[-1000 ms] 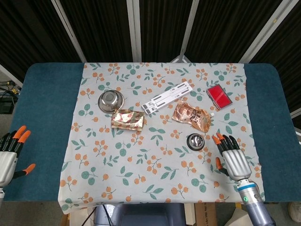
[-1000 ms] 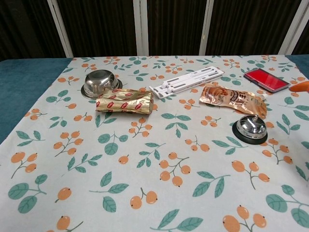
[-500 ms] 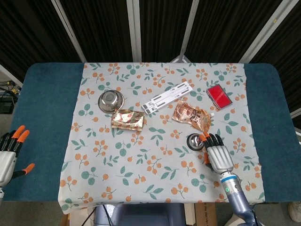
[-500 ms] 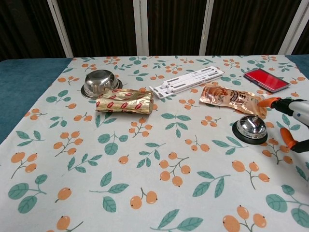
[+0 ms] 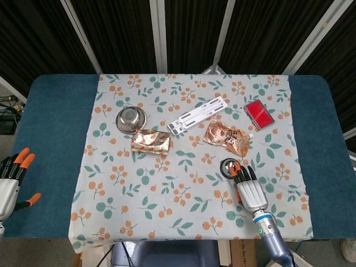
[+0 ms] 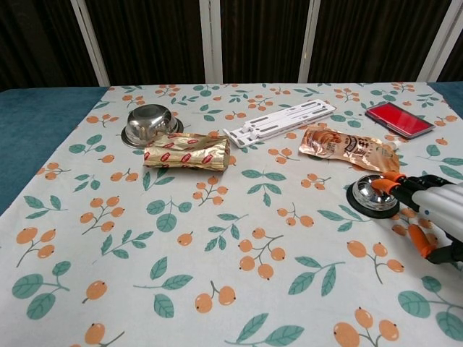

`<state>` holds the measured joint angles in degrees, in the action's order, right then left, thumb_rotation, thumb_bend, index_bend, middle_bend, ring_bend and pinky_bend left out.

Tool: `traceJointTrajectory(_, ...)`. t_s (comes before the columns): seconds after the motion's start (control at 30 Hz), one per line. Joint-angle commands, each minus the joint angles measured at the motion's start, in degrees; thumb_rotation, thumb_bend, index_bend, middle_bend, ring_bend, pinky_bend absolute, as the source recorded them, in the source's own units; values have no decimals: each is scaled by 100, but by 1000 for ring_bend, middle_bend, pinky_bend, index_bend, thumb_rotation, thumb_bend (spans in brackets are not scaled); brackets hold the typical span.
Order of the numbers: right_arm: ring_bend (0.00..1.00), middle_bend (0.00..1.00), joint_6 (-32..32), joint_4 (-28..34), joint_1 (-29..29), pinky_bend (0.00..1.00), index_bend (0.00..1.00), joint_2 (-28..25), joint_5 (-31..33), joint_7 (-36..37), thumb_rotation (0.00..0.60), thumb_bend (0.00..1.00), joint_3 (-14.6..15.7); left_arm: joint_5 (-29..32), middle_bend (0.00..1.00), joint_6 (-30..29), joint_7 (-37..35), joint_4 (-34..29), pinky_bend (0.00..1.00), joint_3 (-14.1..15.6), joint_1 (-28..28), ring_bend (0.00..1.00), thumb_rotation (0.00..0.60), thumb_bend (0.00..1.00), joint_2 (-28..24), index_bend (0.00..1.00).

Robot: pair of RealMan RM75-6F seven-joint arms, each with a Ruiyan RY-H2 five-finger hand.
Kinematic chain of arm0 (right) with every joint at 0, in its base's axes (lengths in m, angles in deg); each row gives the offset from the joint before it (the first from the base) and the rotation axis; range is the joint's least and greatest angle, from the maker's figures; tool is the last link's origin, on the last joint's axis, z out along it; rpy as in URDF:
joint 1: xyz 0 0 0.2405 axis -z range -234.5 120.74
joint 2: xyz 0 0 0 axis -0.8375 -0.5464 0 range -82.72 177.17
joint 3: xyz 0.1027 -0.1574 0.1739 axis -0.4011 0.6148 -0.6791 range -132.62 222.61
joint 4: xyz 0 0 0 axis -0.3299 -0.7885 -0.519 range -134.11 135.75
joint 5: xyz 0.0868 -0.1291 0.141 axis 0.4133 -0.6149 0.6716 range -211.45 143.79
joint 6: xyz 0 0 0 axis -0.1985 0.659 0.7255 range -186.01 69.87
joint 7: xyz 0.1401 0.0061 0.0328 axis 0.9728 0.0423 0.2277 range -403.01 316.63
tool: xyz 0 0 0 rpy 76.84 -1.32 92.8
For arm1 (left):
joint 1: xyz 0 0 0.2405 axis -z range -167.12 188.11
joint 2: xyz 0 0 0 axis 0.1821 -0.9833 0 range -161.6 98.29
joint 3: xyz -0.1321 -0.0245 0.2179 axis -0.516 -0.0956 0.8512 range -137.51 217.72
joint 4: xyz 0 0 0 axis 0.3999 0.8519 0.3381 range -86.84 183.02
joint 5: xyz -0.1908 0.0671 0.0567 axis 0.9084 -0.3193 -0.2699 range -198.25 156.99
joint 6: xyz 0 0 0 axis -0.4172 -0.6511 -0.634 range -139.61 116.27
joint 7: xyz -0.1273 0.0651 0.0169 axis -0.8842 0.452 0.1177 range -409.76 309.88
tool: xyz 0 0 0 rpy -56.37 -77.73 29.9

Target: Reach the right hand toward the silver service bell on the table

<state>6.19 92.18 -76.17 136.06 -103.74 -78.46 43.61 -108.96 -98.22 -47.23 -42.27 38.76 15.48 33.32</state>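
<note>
The silver service bell (image 5: 228, 166) (image 6: 370, 194) on its black base stands on the floral cloth, right of centre. My right hand (image 5: 248, 188) (image 6: 436, 212) hovers just near-right of it, palm down, fingers spread and extended, the orange fingertips (image 6: 391, 184) over the bell's near-right edge. It holds nothing. My left hand (image 5: 11, 181) hangs off the table's left edge in the head view, fingers apart and empty; the chest view does not show it.
A copper pouch (image 5: 226, 137) lies just behind the bell. A red flat case (image 5: 259, 114) is at the back right, a white folding stand (image 5: 198, 114) at the back centre, a gold wrapper (image 5: 151, 141) and a small steel bowl (image 5: 131, 118) to the left.
My right hand has moved left from the table's right side, and its fingertips now overlap the bell's edge. The left hand has stayed put.
</note>
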Motion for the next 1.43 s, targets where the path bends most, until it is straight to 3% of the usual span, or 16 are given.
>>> traceJointTrajectory(0.03,0,0,95,51,-20,0,0,10,-33,1,600,783,-75,8,0,0,-7,4,0,-6,1,0,600,64,2,0)
traceJointTrajectory(0.3,0,0,478,498,-120,0,0,-252,-223,236,600,783,-518,14,0,-7,4,2,0,-22,6,0,600,64,17,0)
traceJointTrajectory(0.5,0,0,725,1007,-161,0,0,-667,-208,456,600,783,-915,0,0,-34,26,-1,0,-21,-5,0,600,64,30,0)
traceJointTrajectory(0.63,0,0,839,1303,-109,0,0,-990,-195,586,600,757,-1025,-12,0,-49,23,6,0,-17,-11,0,600,64,30,0)
traceJointTrajectory(0.8,0,0,1092,1493,156,0,0,-1545,-569,817,600,634,-807,-32,0,-67,15,16,0,-11,-18,0,600,64,31,0)
traceJointTrajectory(1.03,0,0,1640,1132,857,0,0,-2199,-1321,1793,600,472,-98,-93,0,-110,38,29,0,8,-31,0,600,65,55,0)
traceJointTrajectory(1.2,0,0,1958,704,1168,0,0,-2401,-1630,2257,600,463,165,-133,0,-140,63,51,0,20,-39,0,600,65,75,0)
traceJointTrajectory(1.43,0,0,2032,507,1237,0,0,-2345,-1671,2517,600,462,143,-145,0,-167,38,47,0,21,-52,0,600,64,65,0)
